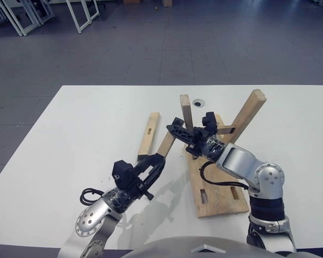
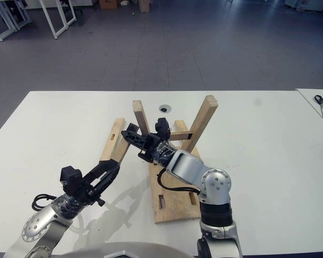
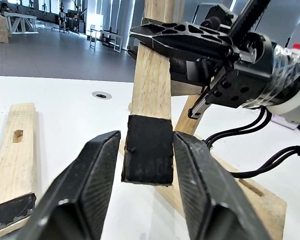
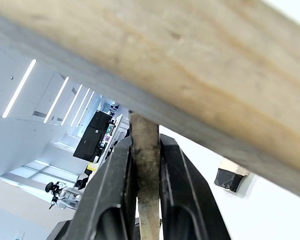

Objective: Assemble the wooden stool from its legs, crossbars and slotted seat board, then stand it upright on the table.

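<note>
The slotted seat board (image 1: 222, 194) lies flat on the white table. Two legs (image 1: 185, 110) (image 1: 251, 110) rise from it, joined by a crossbar (image 1: 226, 129). Another crossbar hangs tilted over the board's left edge. My right gripper (image 1: 176, 131) is shut on its upper part, fingers (image 4: 121, 175) pressed against the wood. Its black-capped lower end (image 3: 148, 150) sits between the fingers (image 3: 90, 185) of my open left gripper (image 1: 153, 164), with a gap on each side. A third leg (image 1: 149, 133) lies loose on the table to the left.
A round cable hole (image 1: 198, 101) sits in the table behind the legs. Scissors (image 2: 320, 101) lie on a neighbouring table at the far right. Bare table stretches left and right of the board. White frames (image 1: 81, 13) stand on the floor far behind.
</note>
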